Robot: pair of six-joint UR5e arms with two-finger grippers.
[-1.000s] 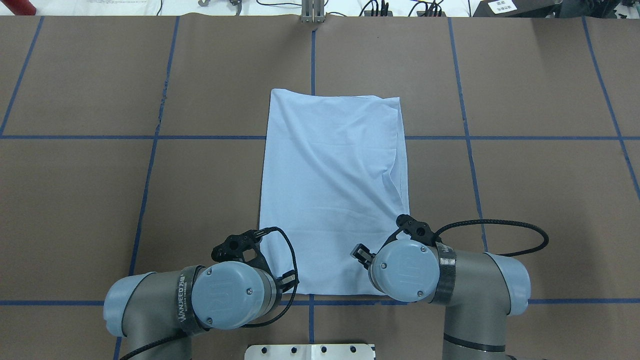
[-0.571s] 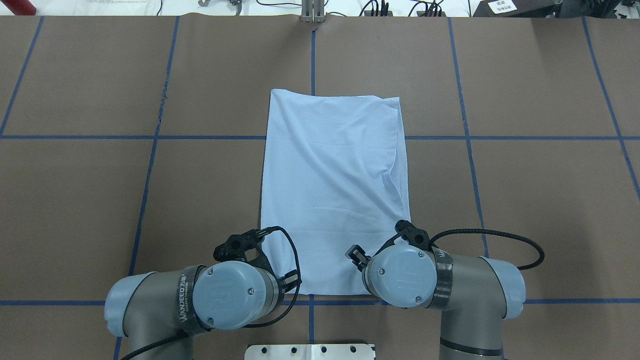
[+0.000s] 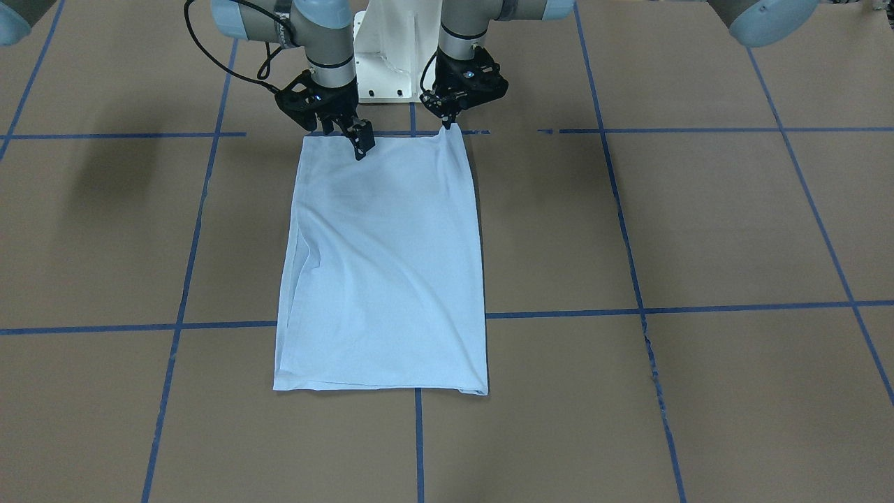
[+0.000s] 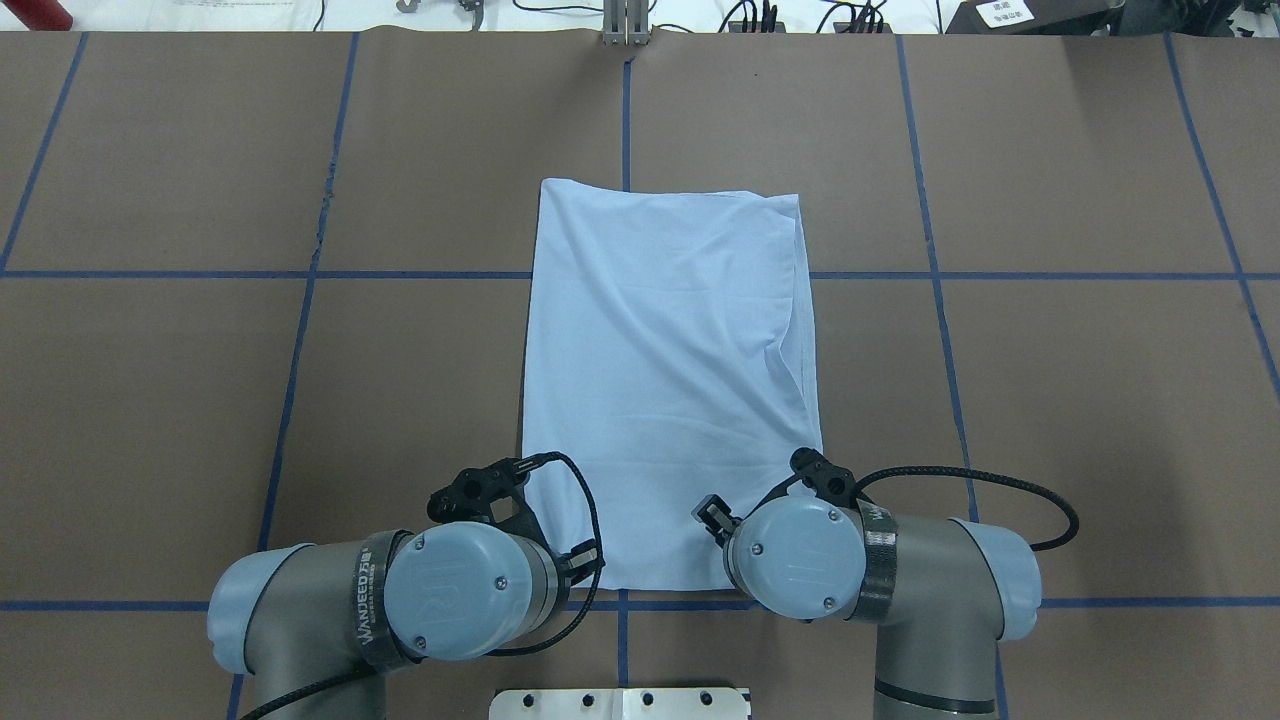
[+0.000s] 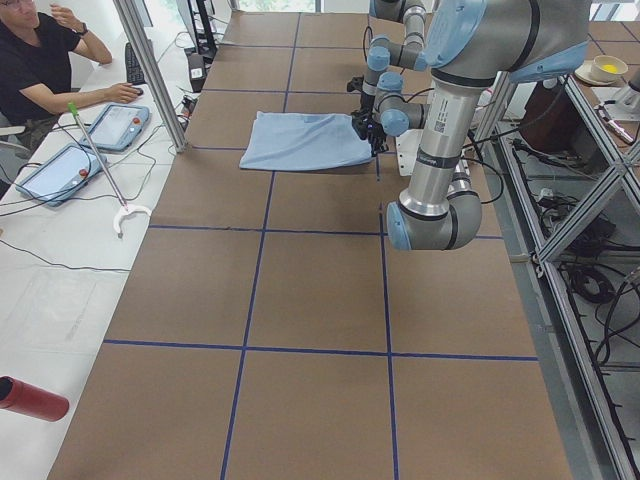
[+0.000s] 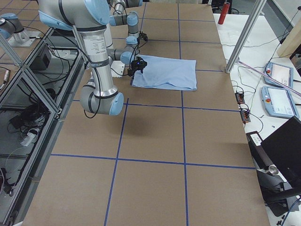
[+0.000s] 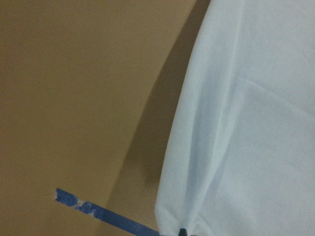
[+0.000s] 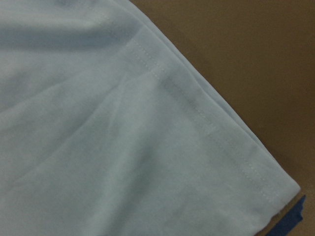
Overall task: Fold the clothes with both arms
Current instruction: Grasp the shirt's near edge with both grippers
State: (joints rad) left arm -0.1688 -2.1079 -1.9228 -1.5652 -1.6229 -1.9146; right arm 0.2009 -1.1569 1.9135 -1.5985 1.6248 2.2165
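The light blue T-shirt [image 3: 380, 265] lies folded into a long rectangle on the brown table, also seen in the overhead view [image 4: 665, 380] and in both side views [image 5: 305, 140] [image 6: 167, 73]. My left gripper [image 3: 447, 124] is shut on the near corner of the shirt, which rises into a small peak; the left wrist view shows the cloth [image 7: 246, 123] gathering toward a dark fingertip. My right gripper [image 3: 345, 140] stands open just over the near hem, at the other corner. The right wrist view shows the stitched hem [image 8: 197, 113]. The collar and the print are hidden.
The white pedestal base [image 3: 394, 49] stands just behind the grippers. Blue tape lines [image 4: 625, 130] grid the table. A seated person [image 5: 40, 60] and teach pendants [image 5: 115, 125] are beyond the far edge. A red cylinder [image 5: 30, 398] lies off the table.
My right arm has slid a little to the left and toward the robot along the near hem. The left arm and the shirt have barely moved.
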